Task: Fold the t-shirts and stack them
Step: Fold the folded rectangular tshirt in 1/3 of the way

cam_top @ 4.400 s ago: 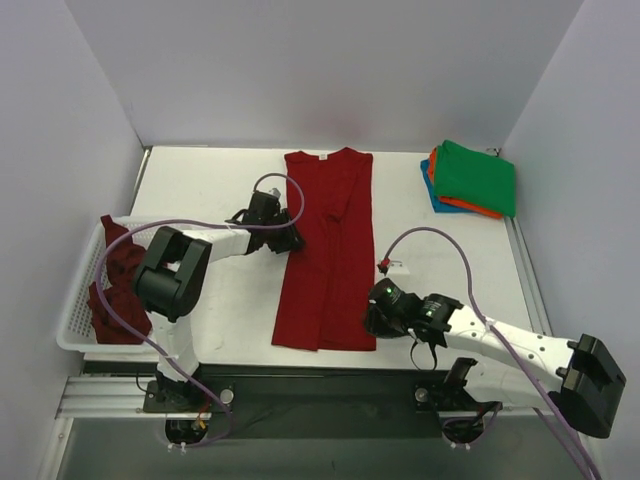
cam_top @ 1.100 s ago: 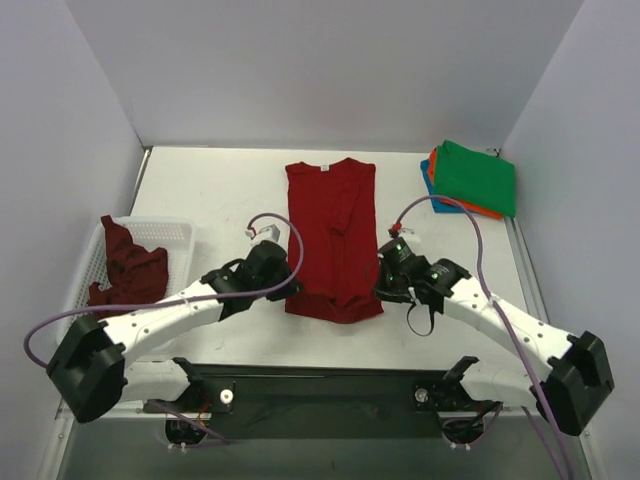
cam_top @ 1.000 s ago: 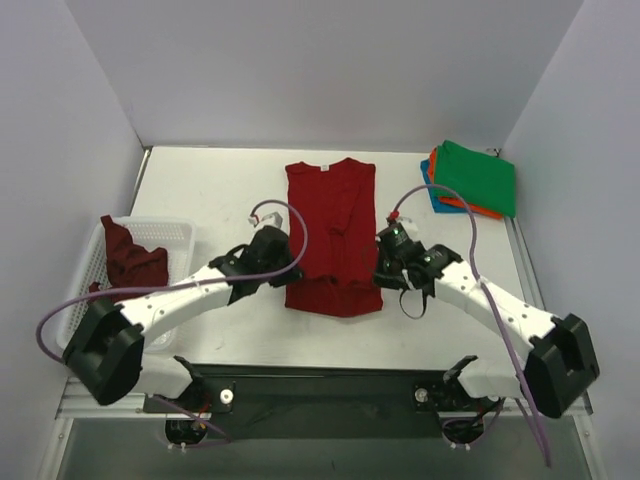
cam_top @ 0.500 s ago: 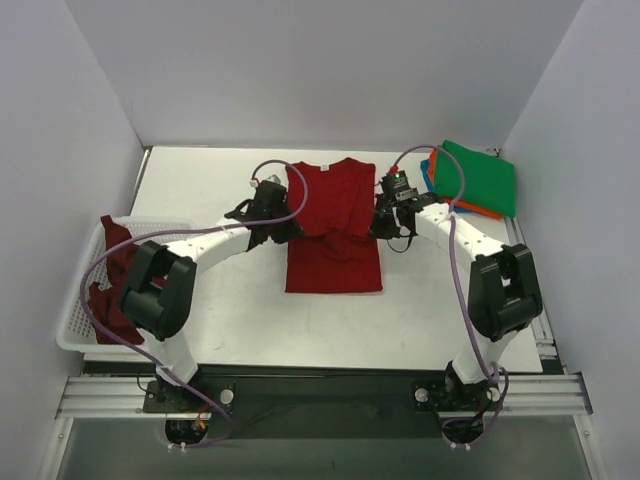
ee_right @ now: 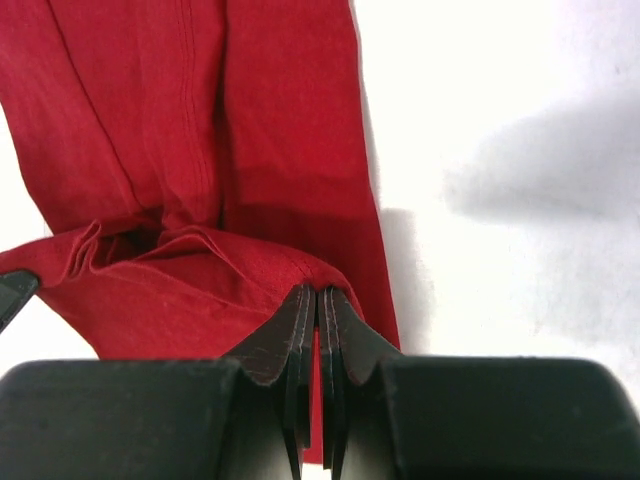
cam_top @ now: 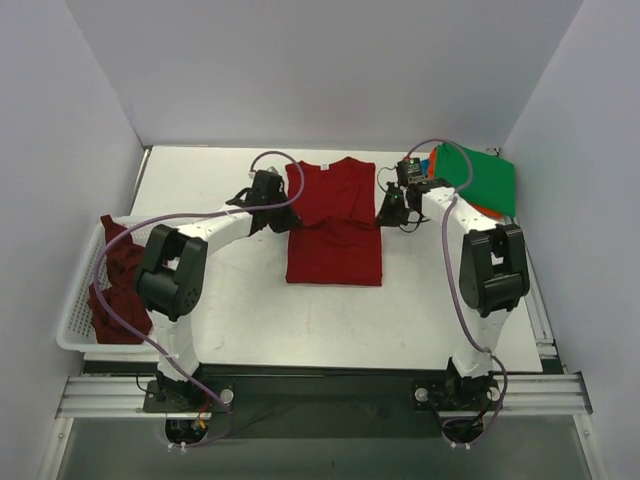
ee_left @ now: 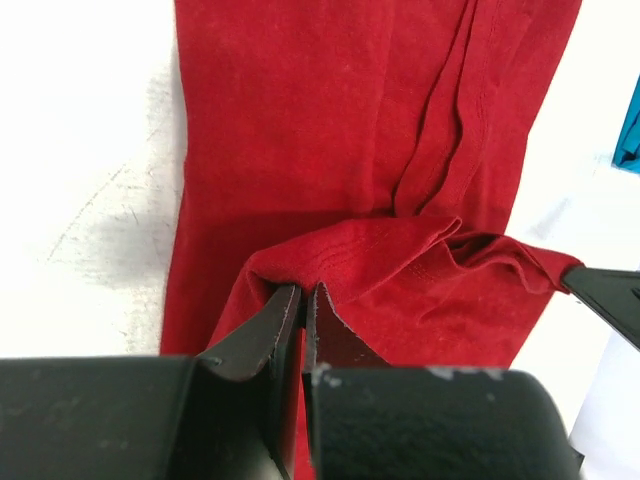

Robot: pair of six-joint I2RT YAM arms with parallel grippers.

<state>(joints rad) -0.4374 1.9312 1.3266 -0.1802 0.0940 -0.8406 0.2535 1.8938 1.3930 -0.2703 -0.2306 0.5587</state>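
White tabletop (cam_top: 200, 180) carries the bright red t-shirt (cam_top: 335, 250) toward 12 o'clock; left tool (ee_left: 302, 300) and right tool (ee_right: 317, 295) clamp its folded-over edge.

Red shirt (cam_top: 333, 225): bright red, plain, no pattern; darker red in shade under fold. My left gripper (ee_left: 303, 310): black. My right gripper (ee_right: 317, 310): black too. My arms (cam_top: 215, 232): white with black joints. Cables (cam_top: 436, 142): purple. Table (cam_top: 200, 185): white, few grey smudges. Far right corner: green shirt (cam_top: 478, 178), orange shirt (cam_top: 484, 211), blue shirt (ee_left: 632, 130), all plain. Left edge: white mesh basket (cam_top: 72, 310), dark maroon shirt (cam_top: 118, 290).
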